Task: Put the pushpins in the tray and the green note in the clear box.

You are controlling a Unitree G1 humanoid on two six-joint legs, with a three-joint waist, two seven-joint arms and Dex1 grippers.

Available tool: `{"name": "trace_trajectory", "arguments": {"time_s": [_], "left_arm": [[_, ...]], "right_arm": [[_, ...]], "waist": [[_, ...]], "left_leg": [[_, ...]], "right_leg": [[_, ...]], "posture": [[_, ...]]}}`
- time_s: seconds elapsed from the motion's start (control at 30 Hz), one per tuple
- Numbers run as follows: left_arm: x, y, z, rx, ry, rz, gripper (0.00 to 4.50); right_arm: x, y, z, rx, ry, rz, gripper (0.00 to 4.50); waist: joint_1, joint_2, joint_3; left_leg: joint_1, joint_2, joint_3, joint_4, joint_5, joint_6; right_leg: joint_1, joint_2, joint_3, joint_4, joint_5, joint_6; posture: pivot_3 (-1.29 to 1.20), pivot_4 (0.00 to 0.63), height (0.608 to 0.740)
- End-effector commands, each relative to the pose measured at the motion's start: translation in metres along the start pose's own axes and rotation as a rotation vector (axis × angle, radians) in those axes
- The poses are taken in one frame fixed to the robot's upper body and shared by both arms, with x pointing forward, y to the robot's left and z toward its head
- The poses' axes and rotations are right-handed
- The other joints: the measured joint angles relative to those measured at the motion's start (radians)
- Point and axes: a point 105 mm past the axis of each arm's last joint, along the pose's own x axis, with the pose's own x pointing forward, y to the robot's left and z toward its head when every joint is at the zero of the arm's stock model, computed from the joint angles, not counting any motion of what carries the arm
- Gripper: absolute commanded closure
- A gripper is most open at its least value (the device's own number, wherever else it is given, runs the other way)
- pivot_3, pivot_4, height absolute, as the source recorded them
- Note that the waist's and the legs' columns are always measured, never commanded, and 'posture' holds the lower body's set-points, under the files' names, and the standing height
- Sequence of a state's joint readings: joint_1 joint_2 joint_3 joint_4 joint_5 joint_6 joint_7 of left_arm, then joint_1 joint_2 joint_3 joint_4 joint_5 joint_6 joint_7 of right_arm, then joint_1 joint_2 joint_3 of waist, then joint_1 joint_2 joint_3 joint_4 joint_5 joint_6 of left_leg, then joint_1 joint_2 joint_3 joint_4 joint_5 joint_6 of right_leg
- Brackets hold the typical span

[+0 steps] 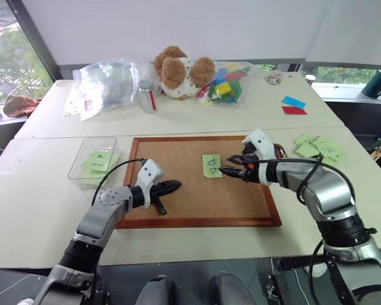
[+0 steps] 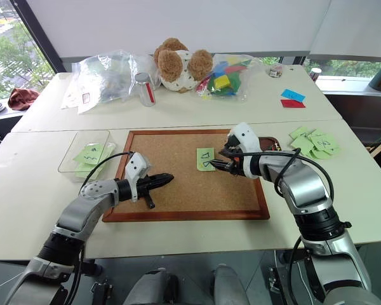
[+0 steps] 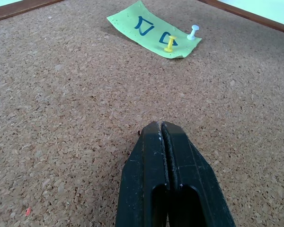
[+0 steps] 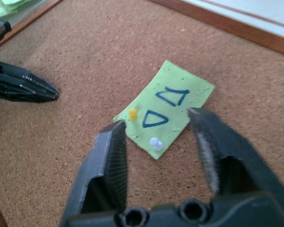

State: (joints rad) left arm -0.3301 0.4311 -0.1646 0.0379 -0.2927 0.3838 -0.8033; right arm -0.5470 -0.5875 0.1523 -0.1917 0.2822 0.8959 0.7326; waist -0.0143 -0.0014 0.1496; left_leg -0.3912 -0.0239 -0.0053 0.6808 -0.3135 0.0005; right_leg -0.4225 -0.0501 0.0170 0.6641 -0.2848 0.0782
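Your right end effector (image 4: 156,127), half open and empty, hovers just above the light green square paper note (image 4: 166,109) pinned by a yellow pushpin (image 4: 132,114) and a white pushpin (image 4: 155,143); the shut left end effector (image 1: 171,185) sits farther from the note.

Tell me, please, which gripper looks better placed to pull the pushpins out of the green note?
Probably the right gripper: its open jaws frame the green note with the yellow pushpin and white pushpin between them. The left gripper is shut, farther off on the corkboard.
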Motion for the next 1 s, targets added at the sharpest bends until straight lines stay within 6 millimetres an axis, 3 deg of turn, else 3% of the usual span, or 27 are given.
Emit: {"name": "trace_trajectory", "arguments": {"time_s": [0.03,0.4,0.5,0.6,1.0], "left_arm": [[-0.005,0.001,-0.028,-0.053,0.105,0.020,4.48],[-0.008,0.001,-0.029,-0.053,0.107,0.030,4.48],[-0.008,0.001,-0.029,-0.054,0.107,0.033,4.48],[-0.008,0.001,-0.030,-0.054,0.109,0.033,4.48],[-0.007,-0.003,-0.037,-0.065,0.128,0.019,4.48]], "right_arm": [[0.005,0.003,-0.001,-0.031,-0.009,0.001,2.23],[0.016,0.000,-0.010,-0.003,0.005,0.001,2.23],[0.017,0.000,-0.010,-0.001,0.005,0.002,3.10],[0.016,0.000,-0.006,-0.001,-0.004,0.000,4.48],[-0.010,-0.009,0.028,-0.034,-0.081,-0.034,4.48]], "waist": [[0.000,0.000,0.000],[-0.001,0.000,0.000],[-0.001,0.000,0.000],[-0.001,0.000,0.000],[-0.001,0.000,0.000]], "left_leg": [[0.000,0.000,0.000,0.000,0.000,0.000],[0.000,0.000,0.000,0.000,0.000,0.000],[0.000,0.000,0.000,0.000,0.000,0.000],[0.000,0.000,0.000,0.000,0.000,0.000],[0.000,0.000,0.000,-0.001,0.000,0.000]], "right_leg": [[0.000,0.000,0.000,0.000,0.000,0.000],[0.000,0.000,0.000,0.000,0.000,0.000],[0.000,0.000,0.000,0.000,0.000,0.000],[0.000,0.000,0.000,0.000,0.000,0.000],[0.000,0.000,0.000,0.000,0.000,0.000]], "posture": [[0.00,0.150,0.740],[0.00,0.150,0.740],[0.00,0.150,0.740],[0.00,0.150,0.740],[0.00,0.150,0.740]]}}
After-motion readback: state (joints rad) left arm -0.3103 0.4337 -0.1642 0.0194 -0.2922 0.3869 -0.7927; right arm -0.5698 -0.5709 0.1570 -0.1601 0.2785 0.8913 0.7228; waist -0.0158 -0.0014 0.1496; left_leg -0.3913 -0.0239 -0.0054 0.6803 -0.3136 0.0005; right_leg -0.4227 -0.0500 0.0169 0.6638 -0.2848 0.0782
